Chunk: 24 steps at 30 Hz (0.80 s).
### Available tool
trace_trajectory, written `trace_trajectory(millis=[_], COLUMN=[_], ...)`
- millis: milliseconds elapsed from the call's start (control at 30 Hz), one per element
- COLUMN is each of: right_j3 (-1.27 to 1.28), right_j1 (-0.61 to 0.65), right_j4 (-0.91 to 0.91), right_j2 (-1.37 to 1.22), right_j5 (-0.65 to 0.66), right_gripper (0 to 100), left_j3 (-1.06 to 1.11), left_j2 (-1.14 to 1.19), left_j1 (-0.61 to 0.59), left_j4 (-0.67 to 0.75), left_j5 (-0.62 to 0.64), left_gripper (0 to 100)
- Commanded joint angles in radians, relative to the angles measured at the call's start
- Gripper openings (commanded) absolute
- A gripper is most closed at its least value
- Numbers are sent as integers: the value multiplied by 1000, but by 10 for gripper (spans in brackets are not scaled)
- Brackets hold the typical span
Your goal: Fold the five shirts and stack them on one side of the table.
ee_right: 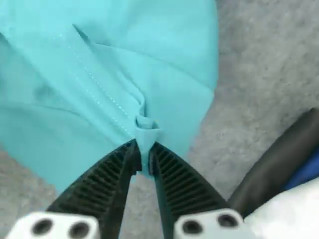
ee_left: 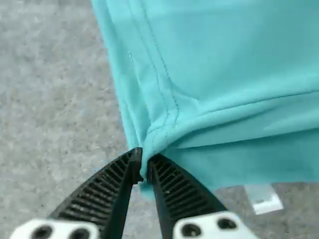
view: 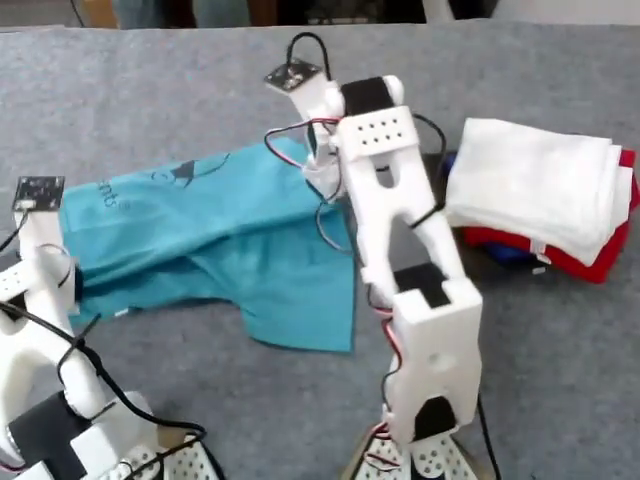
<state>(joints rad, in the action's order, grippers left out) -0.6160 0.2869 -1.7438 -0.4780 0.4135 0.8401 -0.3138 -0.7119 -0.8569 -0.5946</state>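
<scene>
A teal shirt (view: 210, 235) lies spread and partly folded across the middle of the grey table. At its left end my left gripper (ee_left: 143, 158) is shut on a bunched edge of the teal shirt (ee_left: 219, 89). At the shirt's far right edge my right gripper (ee_right: 143, 149) is shut on a pinched fold of the teal shirt (ee_right: 99, 74). In the high view the left gripper (view: 62, 275) sits by the shirt's left end, and the right gripper (view: 318, 172) is at the shirt's upper right corner. A stack of folded shirts (view: 545, 195), white over red and blue, rests at the right.
The grey cloth-covered table (view: 150, 90) is bare behind the shirt. A white tag (ee_left: 261, 195) sticks out under the shirt's hem. Cables (view: 110, 390) trail from the arm bases at the front edge.
</scene>
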Motion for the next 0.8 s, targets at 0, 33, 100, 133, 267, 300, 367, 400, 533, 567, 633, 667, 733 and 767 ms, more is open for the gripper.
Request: trace_trajectory(millis=[0, 33, 100, 133, 267, 300, 367, 400, 533, 567, 633, 667, 733, 767], right_j3=[4, 4, 1, -2, -15, -13, -2, 5, 97, 137, 234, 282, 403, 460], right_j1=[3, -11, -38, -48, -58, -55, -31, -20, 38, 54, 77, 89, 107, 110], right_j4=[29, 58, 127, 157, 245, 259, 275, 270, 233, 230, 233, 244, 290, 321], right_j2=[143, 173, 240, 283, 444, 478, 516, 524, 530, 530, 530, 530, 538, 538], right_j5=[12, -5, -64, -87, -126, -126, -124, -123, -118, -118, -117, -103, -51, -26], right_gripper=[14, 14, 14, 14, 14, 14, 14, 14, 14, 14, 14, 14, 14, 14], left_j3=[-30, -62, -145, -197, -427, -472, -513, -513, -410, -361, -251, -188, -62, -13], left_j2=[-8, -8, -9, -11, -81, -103, -132, -144, -163, -163, -163, -163, -164, -164], left_j1=[-35, -33, -38, -41, -51, -38, 7, 31, 96, 96, 94, 94, 94, 93], left_j4=[-5, -6, -8, -11, -149, -184, -239, -267, -353, -353, -339, -319, -253, -227], left_j5=[-9, 20, 137, 212, 387, 393, 393, 393, 391, 396, 396, 396, 396, 396], left_gripper=[29, 29, 29, 29, 29, 29, 29, 29, 29, 29, 29, 29, 29, 29])
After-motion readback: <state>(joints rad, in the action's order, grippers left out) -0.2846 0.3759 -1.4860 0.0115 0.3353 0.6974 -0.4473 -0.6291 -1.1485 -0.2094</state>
